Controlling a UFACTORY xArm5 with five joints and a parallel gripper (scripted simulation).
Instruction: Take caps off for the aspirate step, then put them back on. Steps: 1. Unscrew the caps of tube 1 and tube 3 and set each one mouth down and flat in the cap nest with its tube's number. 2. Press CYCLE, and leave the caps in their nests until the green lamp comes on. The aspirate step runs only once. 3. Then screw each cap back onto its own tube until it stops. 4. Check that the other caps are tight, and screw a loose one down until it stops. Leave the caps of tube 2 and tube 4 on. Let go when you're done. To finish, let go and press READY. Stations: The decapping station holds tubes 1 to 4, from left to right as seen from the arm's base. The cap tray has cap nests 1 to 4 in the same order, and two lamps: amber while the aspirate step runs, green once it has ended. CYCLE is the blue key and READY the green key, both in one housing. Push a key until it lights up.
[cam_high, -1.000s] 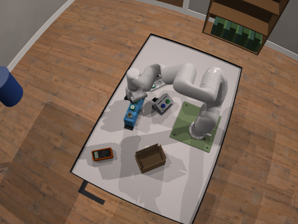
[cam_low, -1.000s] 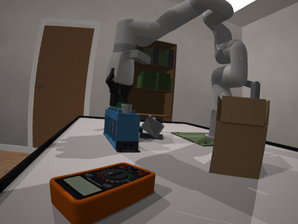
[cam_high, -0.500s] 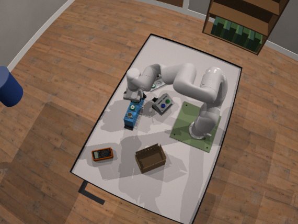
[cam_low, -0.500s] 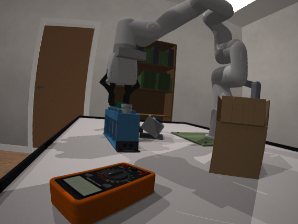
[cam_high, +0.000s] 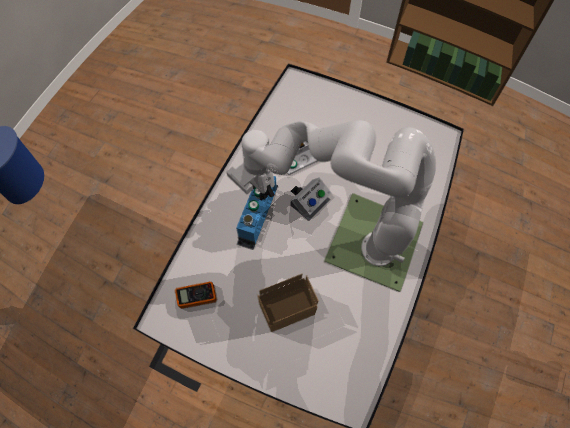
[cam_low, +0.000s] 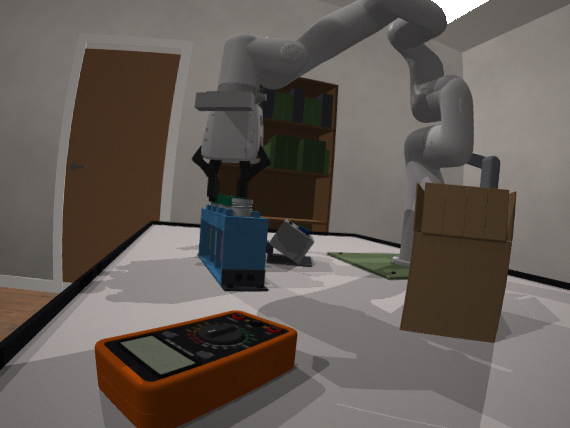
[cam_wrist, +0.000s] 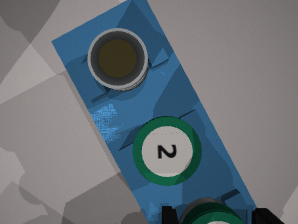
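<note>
The blue decapping rack (cam_high: 254, 216) stands on the table. In the wrist view tube 1 (cam_wrist: 117, 59) is uncapped, with its mouth open. Tube 2 wears its green cap marked 2 (cam_wrist: 167, 151). My gripper (cam_wrist: 215, 216) hangs straight down over the rack, with its fingers on either side of tube 3's green cap (cam_wrist: 212, 212) at the bottom edge. The fingers stand slightly apart from the cap, so the gripper is open around it. The exterior view shows the fingers (cam_low: 227, 192) just above the rack top (cam_low: 232, 245). Tube 4 is hidden.
The key housing (cam_high: 312, 196), with its blue key (cam_high: 312, 202) and green key (cam_high: 321, 194), stands right of the rack. The cap tray (cam_high: 300, 161) lies behind it, partly under the arm. A cardboard box (cam_high: 288, 302) and an orange multimeter (cam_high: 196, 294) sit at the near end.
</note>
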